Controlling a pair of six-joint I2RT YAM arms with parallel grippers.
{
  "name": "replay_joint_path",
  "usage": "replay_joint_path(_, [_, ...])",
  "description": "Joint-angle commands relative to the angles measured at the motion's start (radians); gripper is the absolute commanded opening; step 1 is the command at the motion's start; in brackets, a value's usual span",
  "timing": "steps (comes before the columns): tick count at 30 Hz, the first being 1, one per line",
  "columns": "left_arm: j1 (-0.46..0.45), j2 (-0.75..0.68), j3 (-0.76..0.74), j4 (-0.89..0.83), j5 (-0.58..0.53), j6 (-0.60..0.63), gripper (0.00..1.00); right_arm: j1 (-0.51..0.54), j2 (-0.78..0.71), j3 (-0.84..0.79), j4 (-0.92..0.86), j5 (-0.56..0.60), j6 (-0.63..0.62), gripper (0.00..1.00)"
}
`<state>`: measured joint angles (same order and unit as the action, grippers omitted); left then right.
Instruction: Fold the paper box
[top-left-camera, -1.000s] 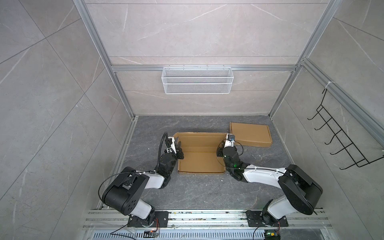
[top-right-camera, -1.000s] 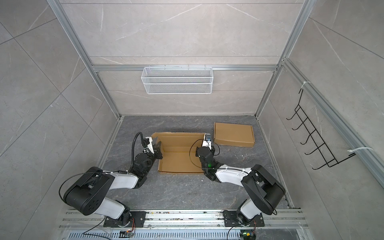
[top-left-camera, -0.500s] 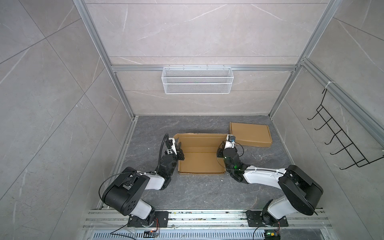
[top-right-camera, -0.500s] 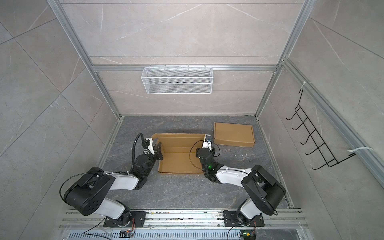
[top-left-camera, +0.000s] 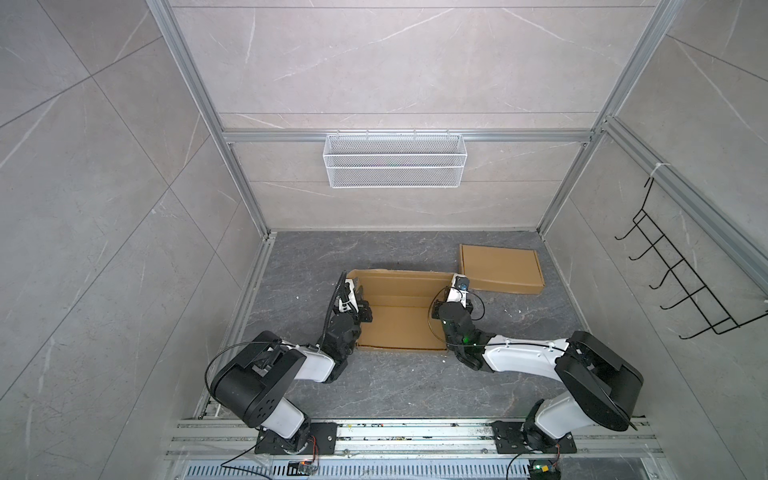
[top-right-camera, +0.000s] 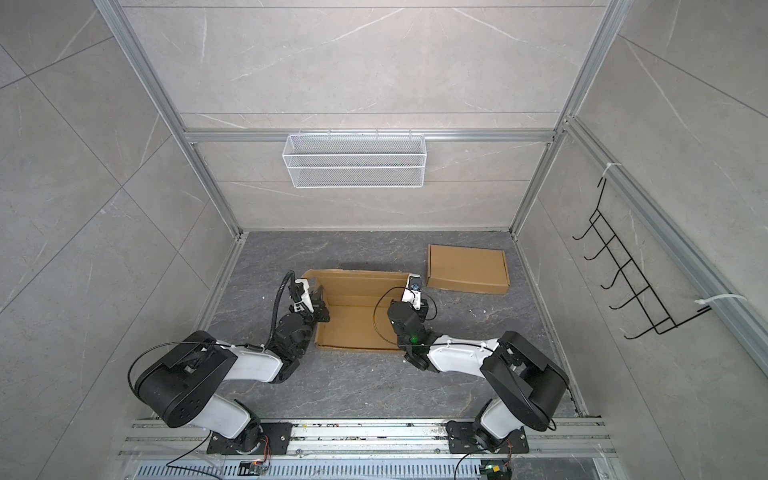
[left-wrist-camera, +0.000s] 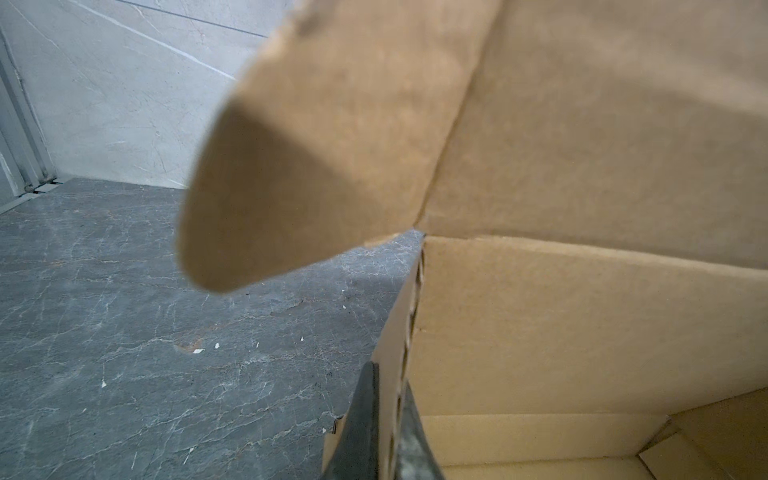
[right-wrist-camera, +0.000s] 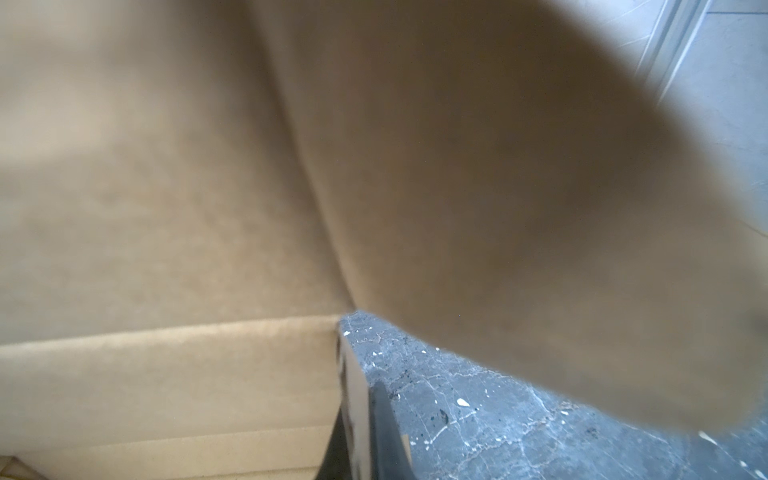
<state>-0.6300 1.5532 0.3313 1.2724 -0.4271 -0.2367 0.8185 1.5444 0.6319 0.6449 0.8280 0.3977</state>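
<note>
Left pincer (left-wrist-camera: 388, 399): closed on the upper edge of the left side wall (left-wrist-camera: 415, 316) of the paper box (top-left-camera: 399, 316), with one finger outside the wall and one inside.
Right pincer (right-wrist-camera: 359, 411): closed in the same way on the right side wall (right-wrist-camera: 347, 374), its corrugated edge clamped between the jaws.
Paper box: sits between the two pincers on the counter (top-left-camera: 415, 386), tray open, both side walls upright.
Lid panel (left-wrist-camera: 602, 124): rises beyond both pincers, on the side away from the arm bases; raised, not yet closed.
Rounded tabs (left-wrist-camera: 299, 174): one hangs loose ahead of and outside each pincer; the right one (right-wrist-camera: 519, 208) is blurred.
Second box (top-left-camera: 500, 268): closed flat, beyond and outside the right pincer, near the lid corner.
Step, as judged: walls held steady ahead of closing the lid.
Risk 1: unequal pull by the two pincers would skew or slide the tray on the counter.
Risk 2: a hard clamp may crush or tear the thin corrugated edge.
Risk 3: tabs left outside the walls would jam as the lid descends and buckle the panel.
Risk 4: a wall released early may spring outward.
</note>
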Motion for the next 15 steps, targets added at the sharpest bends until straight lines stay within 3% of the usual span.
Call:
replay_joint_path(1, [-0.057,0.058,-0.033,-0.03,0.099,0.023,0.0,0.044,0.039,-0.029,-0.08,-0.094,0.038,0.0])
replay_joint_path(15, [-0.073,0.077,-0.088,0.002,0.12,0.04,0.0,0.046,0.02,-0.064,-0.097,-0.124,0.026,0.0])
